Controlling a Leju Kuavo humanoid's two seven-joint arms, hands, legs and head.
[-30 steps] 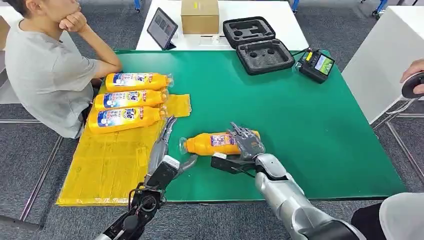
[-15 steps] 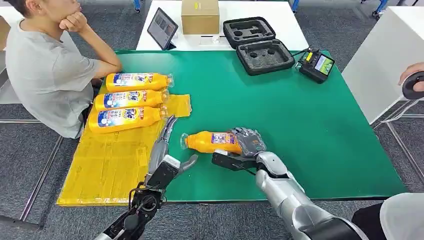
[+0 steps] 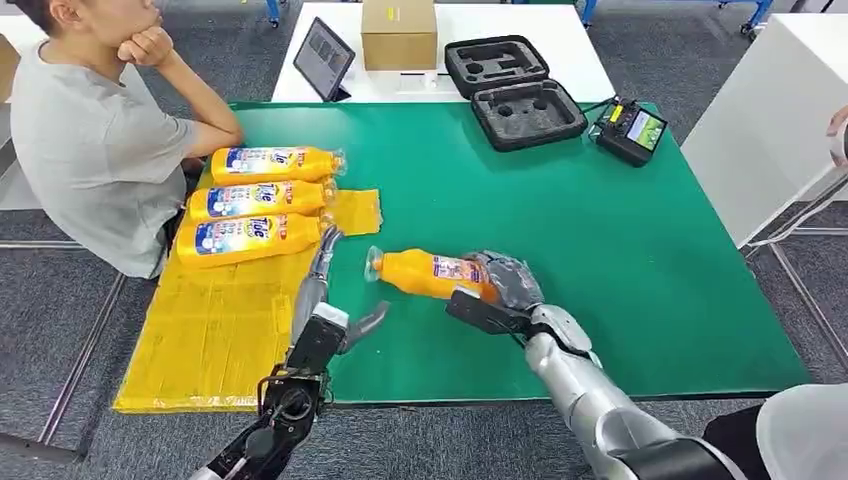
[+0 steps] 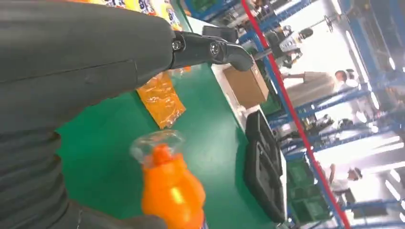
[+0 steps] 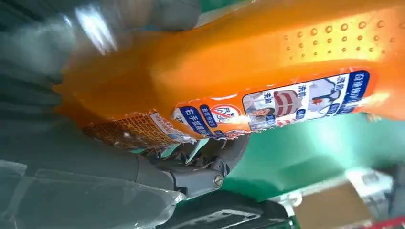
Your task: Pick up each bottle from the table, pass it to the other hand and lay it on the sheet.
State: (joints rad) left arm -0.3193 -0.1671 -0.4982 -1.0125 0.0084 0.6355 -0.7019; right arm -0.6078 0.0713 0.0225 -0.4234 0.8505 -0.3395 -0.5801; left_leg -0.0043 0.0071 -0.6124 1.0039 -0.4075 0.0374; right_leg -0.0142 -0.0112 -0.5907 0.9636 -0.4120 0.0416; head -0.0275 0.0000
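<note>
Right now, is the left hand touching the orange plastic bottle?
Apart. In the head view, green table shows between the left hand and the orange plastic bottle.

Looks like a robot test lab inside an industrial hall: green-covered table (image 3: 600, 260), open foam-lined equipment case (image 3: 515, 90), handheld controller (image 3: 632, 128), tablet (image 3: 324, 56), cardboard box (image 3: 400, 30); blue racking (image 4: 363, 138) and bright overhead lights behind; grey carpet floor.
</note>
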